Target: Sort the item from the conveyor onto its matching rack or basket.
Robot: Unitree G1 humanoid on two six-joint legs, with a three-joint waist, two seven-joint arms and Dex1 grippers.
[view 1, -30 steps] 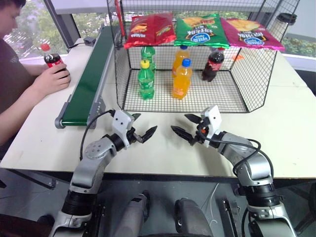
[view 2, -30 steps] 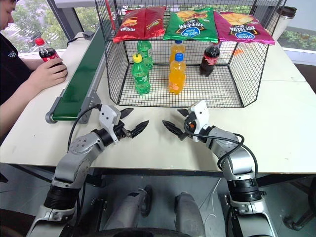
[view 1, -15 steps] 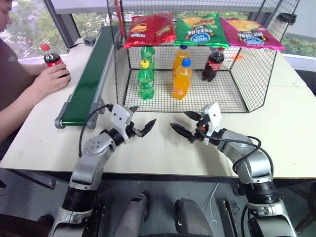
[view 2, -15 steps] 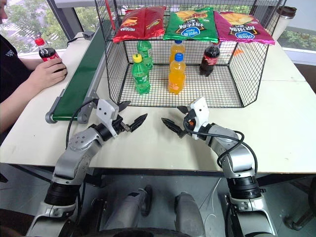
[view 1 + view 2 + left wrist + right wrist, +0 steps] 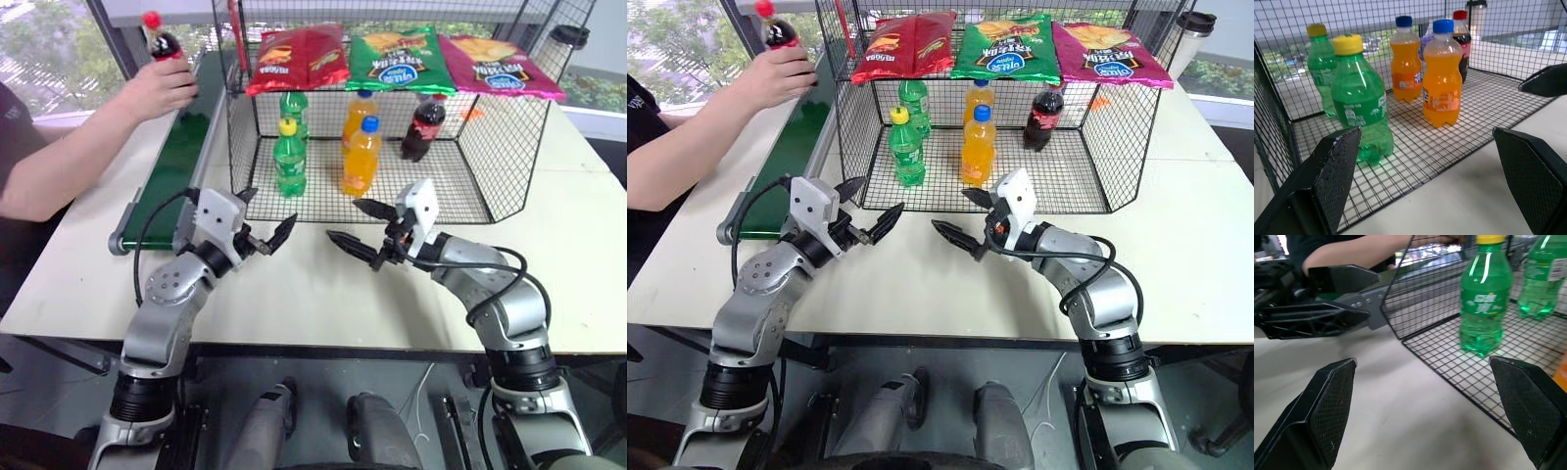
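The item, a small cola bottle with a red cap, is held by a person's hand above the far part of the dark-green conveyor. The black wire basket stands right of the belt with two green bottles, two orange bottles and a cola bottle inside. My left gripper is open and empty over the table, just before the basket's front left corner. My right gripper is open and empty too, facing the left one in front of the basket.
Three chip bags lie on the slanted wire shelf atop the basket. The person's arm reaches over the table's left side. Bare table stretches in front of the basket. A silver cup with a dark lid stands at the back right.
The person's hand has lifted the cola bottle from the table's left side up over the far part of the conveyor. Both grippers have risen a little and stay open.
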